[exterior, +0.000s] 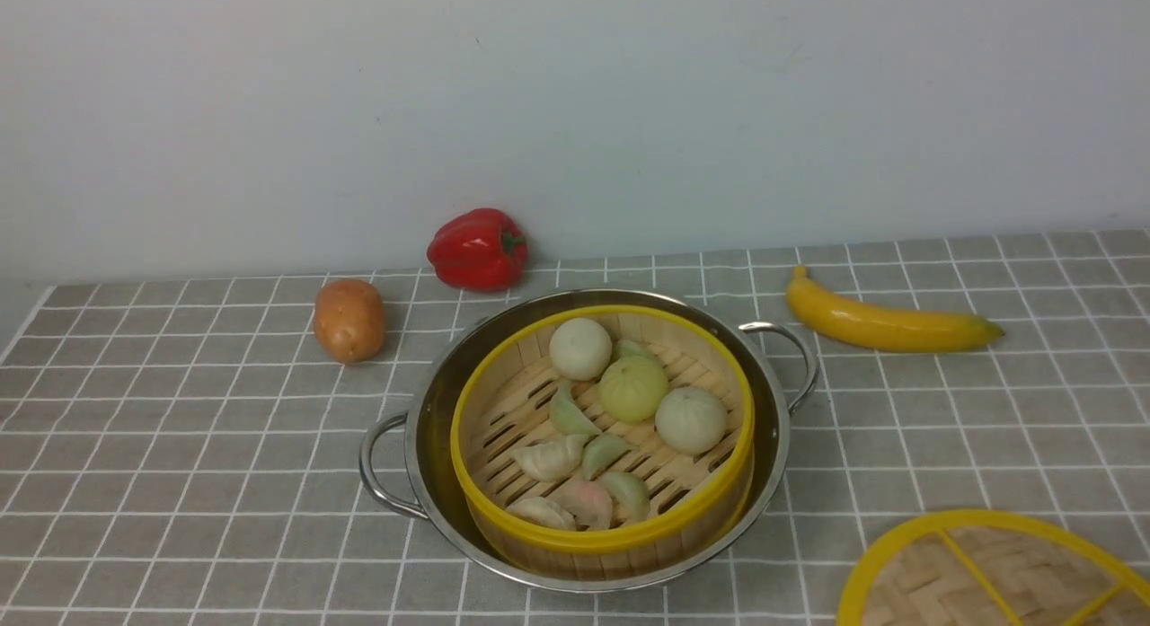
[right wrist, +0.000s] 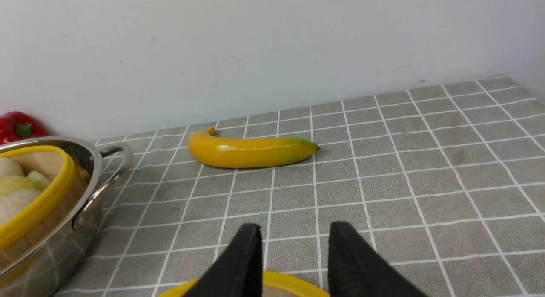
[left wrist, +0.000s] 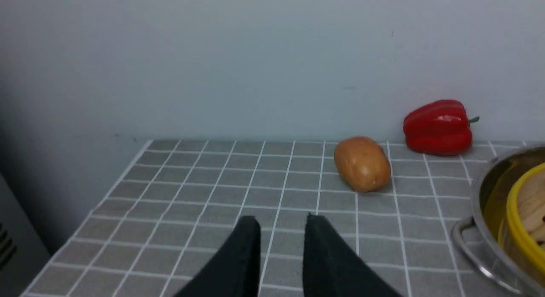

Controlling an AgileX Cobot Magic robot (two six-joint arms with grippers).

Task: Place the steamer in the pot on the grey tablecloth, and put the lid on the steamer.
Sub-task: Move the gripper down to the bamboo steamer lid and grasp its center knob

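Steamer [exterior: 611,561] already inside pot [exterior: 429,446], centre of front frame; lid [exterior: 979,577] still to be placed, lower right. Left gripper [left wrist: 282,223] and right gripper [right wrist: 296,229] with fingers parted, empty; next, probably, careful pinch of lid rim.

A plain, pale grey-white painted wall [exterior: 575,114] fills the background, marked by a few small dark specks and faint scuffs. It meets the far edge of the flat, cloth-covered counter [exterior: 225,482]. The light falls softly and evenly in the front view; the left wrist view is dimmer, with the wall darkening towards one side, where a dark, unlit shape [left wrist: 17,229], perhaps furniture, stands beyond the counter.
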